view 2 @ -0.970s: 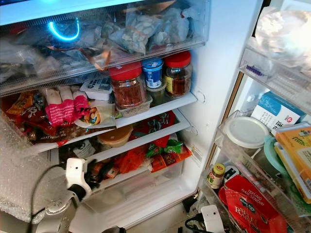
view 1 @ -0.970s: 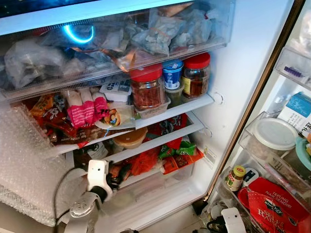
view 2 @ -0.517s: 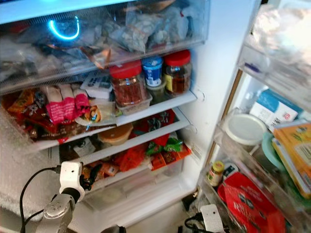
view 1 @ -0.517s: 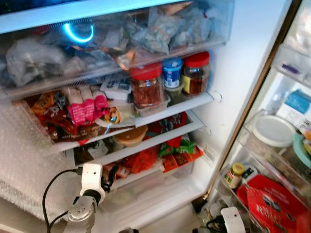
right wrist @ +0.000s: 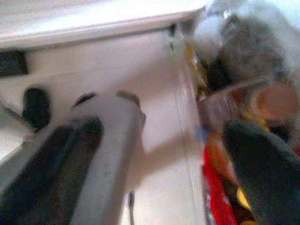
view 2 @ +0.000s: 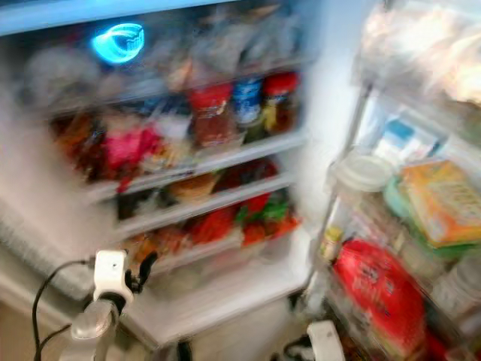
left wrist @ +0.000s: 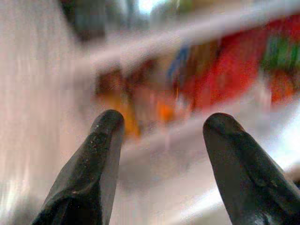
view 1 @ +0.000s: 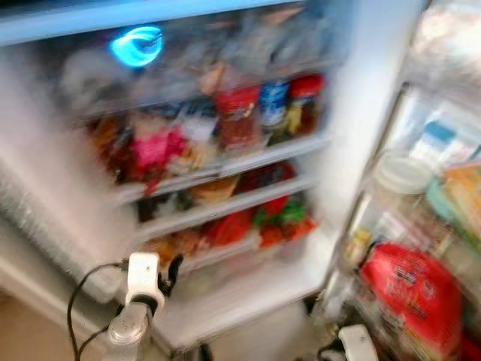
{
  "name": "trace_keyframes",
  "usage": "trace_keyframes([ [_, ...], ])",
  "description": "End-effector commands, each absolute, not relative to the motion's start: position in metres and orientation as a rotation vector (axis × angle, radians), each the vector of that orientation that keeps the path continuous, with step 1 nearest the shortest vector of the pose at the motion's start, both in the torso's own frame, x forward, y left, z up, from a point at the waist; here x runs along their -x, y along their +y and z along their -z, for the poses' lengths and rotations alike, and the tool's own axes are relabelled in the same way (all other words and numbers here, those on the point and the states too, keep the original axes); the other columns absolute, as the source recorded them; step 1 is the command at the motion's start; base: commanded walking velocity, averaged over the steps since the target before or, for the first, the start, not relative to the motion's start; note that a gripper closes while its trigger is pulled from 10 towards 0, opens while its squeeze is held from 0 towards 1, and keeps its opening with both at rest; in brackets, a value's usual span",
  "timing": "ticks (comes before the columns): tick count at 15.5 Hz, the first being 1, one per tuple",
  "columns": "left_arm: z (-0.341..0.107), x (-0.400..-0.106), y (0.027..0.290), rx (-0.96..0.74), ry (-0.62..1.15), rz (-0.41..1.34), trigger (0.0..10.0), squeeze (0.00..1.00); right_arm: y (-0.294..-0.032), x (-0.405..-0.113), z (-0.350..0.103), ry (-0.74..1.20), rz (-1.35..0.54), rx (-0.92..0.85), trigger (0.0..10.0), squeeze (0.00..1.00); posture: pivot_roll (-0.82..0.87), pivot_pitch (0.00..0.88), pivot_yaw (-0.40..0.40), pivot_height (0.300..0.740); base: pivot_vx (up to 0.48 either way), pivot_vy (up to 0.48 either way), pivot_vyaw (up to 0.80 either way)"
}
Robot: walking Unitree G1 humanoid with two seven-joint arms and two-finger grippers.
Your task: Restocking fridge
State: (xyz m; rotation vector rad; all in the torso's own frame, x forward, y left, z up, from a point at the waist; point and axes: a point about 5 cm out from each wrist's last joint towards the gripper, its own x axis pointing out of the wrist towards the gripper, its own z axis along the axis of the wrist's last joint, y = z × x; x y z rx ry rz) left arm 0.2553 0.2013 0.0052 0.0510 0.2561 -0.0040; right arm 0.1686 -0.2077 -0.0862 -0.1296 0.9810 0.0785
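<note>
The fridge stands open, and the head views are blurred. Its middle shelf holds two red-lidded jars with a blue-lidded tub between them, and pink packets to the left. Red and green packets lie on the lower shelf. My left gripper hangs low in front of the bottom drawer. It is open with nothing between its fingers. My right gripper is low by the door bins, open, with one dark finger beside a red packet.
Door bins on the right hold a large red packet, a white-lidded tub and an orange box. Bubble wrap hangs at the left side. A blue ring light glows at the top drawer.
The camera has swung and the picture has gone blurred, with the fridge shifted right. My left gripper has drawn back from the lower shelf and now sits in front of the bottom drawer.
</note>
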Motion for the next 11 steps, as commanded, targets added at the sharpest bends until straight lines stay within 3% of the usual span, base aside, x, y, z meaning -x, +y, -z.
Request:
trace_keyframes([
  [1,-0.009,-0.259,0.202,-0.059,0.244,0.002,10.0,0.00,-0.203,-0.158,0.092,1.022,-0.090,0.122,10.0,0.00,-0.17,0.000,0.057,0.656,-0.304,0.000,0.00],
  [7,0.002,-0.254,0.210,-0.014,0.290,-0.077,10.0,0.00,-0.204,-0.161,0.091,1.014,-0.094,0.117,10.0,0.00,-0.16,0.000,0.045,0.656,-0.305,0.000,0.00],
  [11,0.037,-0.229,0.225,0.074,0.534,-0.203,10.0,0.00,-0.204,-0.163,0.090,1.010,-0.097,0.119,10.0,0.00,-0.15,0.000,0.030,0.656,0.000,0.000,0.00],
])
